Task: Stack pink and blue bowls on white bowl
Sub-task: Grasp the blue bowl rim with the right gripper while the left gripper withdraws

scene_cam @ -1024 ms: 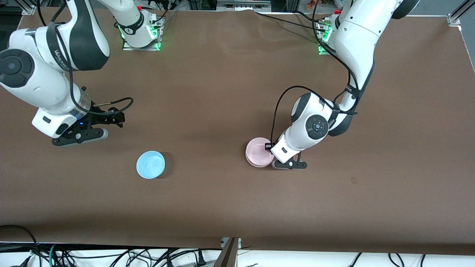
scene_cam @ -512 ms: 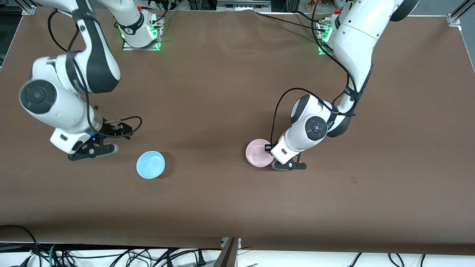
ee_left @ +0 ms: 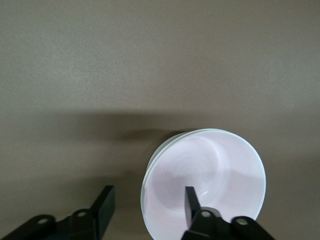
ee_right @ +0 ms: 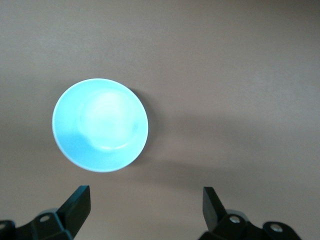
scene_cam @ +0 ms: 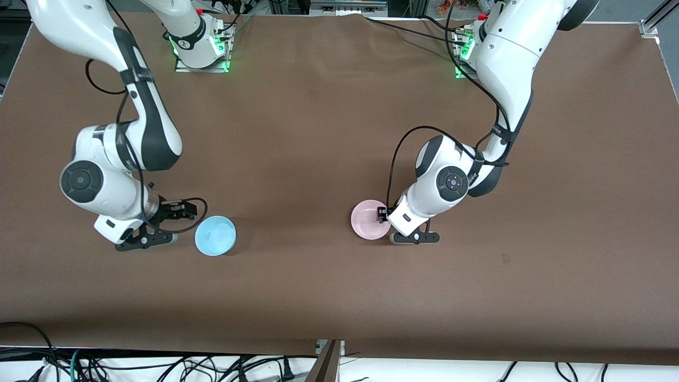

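Two arms reach over a broad brown table [scene_cam: 318,122] whose covering is smooth and matte, with a faint crease or two near the bases. Green lights glow at both bases along the top of the front view, and a tangle of black cables [scene_cam: 132,366] lies on the white floor below the table's nearer edge.

Toward the left arm's end sits the pink bowl [scene_cam: 370,219], nested in the white bowl [ee_left: 150,172] (only a thin pale rim of the lower one peeks out in the left wrist view). The left gripper [scene_cam: 392,225] is low at this stack. Its jaws stand parted, astride the rim at one side: one finger [ee_left: 191,202] is inside the pink bowl, the other finger [ee_left: 105,205] is outside, clear of the wall, so nothing is clamped. Whether the inner finger touches the bowl I cannot tell.

Toward the right arm's end, the blue bowl [scene_cam: 215,235] rests upright on the table, well apart from the stack and about as near the front camera. The right gripper [scene_cam: 159,233] hangs just beside it, on the side away from the stack. Its fingers are spread wide and hold nothing; in the right wrist view the blue bowl [ee_right: 100,125] lies ahead of the tips, not between them.
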`<state>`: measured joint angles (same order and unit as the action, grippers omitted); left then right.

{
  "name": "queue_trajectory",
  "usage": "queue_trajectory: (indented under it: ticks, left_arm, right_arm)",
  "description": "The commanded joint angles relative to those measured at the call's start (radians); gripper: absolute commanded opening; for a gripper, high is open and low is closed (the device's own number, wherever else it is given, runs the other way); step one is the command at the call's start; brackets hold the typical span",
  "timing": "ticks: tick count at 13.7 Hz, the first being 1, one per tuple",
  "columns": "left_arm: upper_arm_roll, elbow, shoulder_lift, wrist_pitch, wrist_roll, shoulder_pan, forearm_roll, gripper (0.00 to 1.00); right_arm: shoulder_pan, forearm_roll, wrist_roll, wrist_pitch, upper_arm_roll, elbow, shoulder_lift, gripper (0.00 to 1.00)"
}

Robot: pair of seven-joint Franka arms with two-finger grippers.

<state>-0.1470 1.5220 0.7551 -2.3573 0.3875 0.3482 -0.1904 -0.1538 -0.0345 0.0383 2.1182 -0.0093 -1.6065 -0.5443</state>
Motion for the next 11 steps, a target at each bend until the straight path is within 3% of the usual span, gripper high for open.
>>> queue_trajectory:
  ticks: [1,4,8,9,11]
  left_arm:
    - [0.001,-0.022,-0.020,0.018,0.024,-0.006,0.017,1.00]
    - [0.004,-0.022,-0.106,0.149,0.014,-0.061,0.025,1.00]
    - [0.033,-0.020,-0.293,0.416,-0.050,-0.146,0.089,1.00]
    - [0.035,-0.020,-0.337,0.473,-0.077,-0.170,0.116,1.00]
    - [0.037,-0.020,-0.425,0.602,-0.137,-0.225,0.121,1.00]
  right_arm:
    - [0.008,0.021,0.015,0.057,0.003,0.031,-0.065,0.99]
    - [0.008,0.021,0.011,0.156,0.003,0.031,-0.132,0.93]
    - [0.008,0.040,-0.009,0.174,0.003,0.080,-0.196,0.69]
    - [0.008,0.063,-0.009,0.174,0.003,0.089,-0.210,0.60]
    - [0.008,0.074,-0.006,0.170,0.003,0.092,-0.210,0.29]
